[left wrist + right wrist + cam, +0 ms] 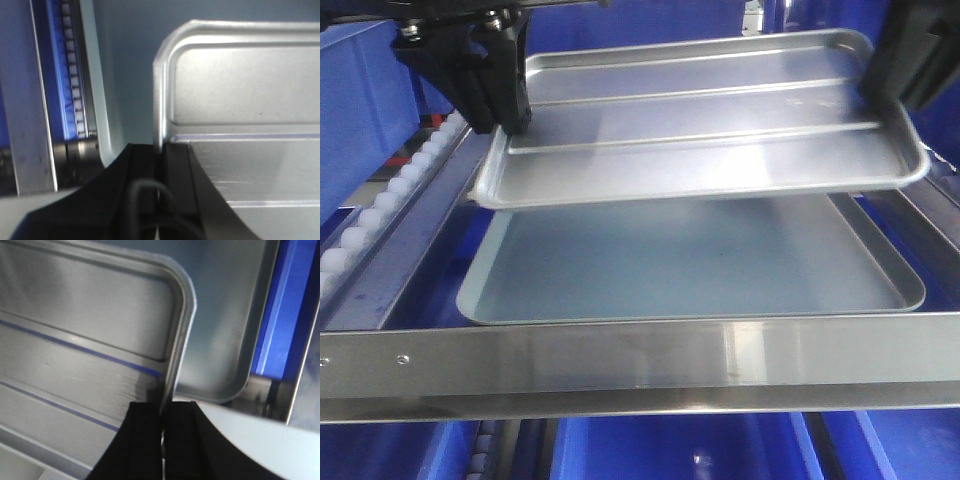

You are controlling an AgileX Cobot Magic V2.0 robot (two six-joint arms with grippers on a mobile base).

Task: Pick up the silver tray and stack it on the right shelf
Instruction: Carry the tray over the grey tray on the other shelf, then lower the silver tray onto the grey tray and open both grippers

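Hanging just above a larger grey tray (pixel 700 260) that lies on the shelf straight ahead, the silver tray (pixel 710 130) is held by its two short edges. Left claw (pixel 161 150) is pinched tight on the left rim, right claw (pixel 162 407) likewise on the right rim.
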